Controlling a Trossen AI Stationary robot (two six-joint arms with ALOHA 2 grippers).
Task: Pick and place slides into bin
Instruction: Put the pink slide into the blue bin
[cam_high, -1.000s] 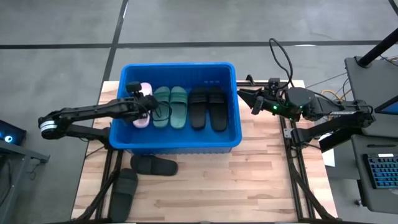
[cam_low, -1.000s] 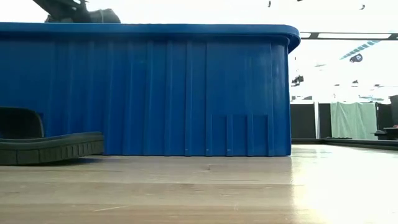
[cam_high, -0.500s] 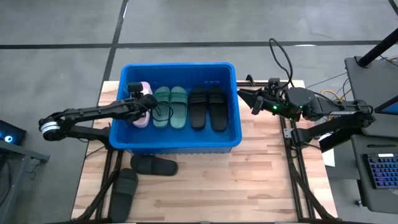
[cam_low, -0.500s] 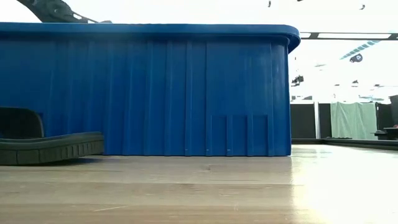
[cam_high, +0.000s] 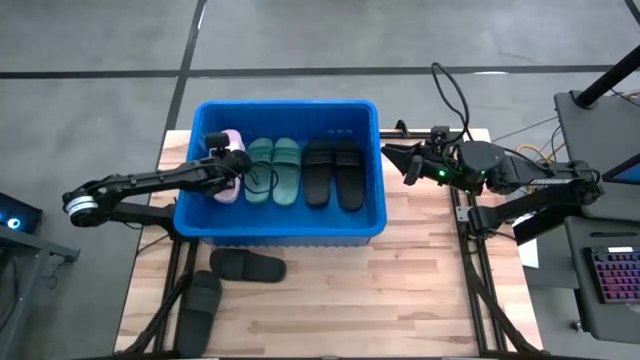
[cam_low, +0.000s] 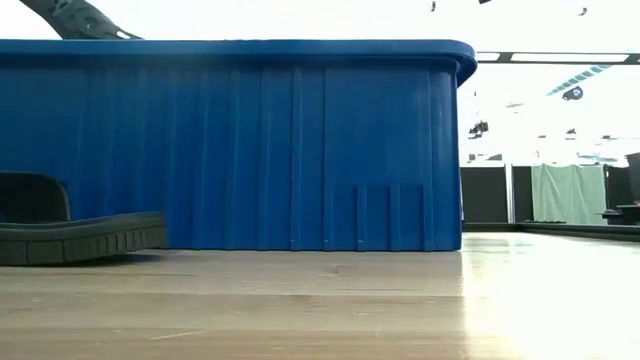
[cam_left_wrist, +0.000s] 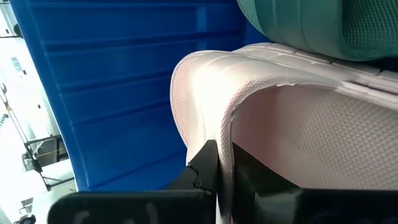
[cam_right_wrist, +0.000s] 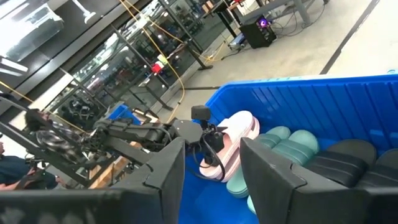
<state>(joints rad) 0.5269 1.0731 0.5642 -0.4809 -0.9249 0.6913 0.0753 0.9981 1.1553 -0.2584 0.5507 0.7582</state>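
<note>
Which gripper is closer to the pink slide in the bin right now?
Left. The left gripper is shut on the pink slide inside the blue bin. The right gripper hangs open outside the bin's opposite wall.

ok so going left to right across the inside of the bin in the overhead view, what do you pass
left gripper pinching a pink slide → green pair → black pair → the bin's right wall, with the right gripper waiting open just outside it

Wooden table (cam_high: 420, 290) under everything; keyboard (cam_high: 612, 275) on desk at right; grey floor (cam_high: 90, 40) beyond.
</note>
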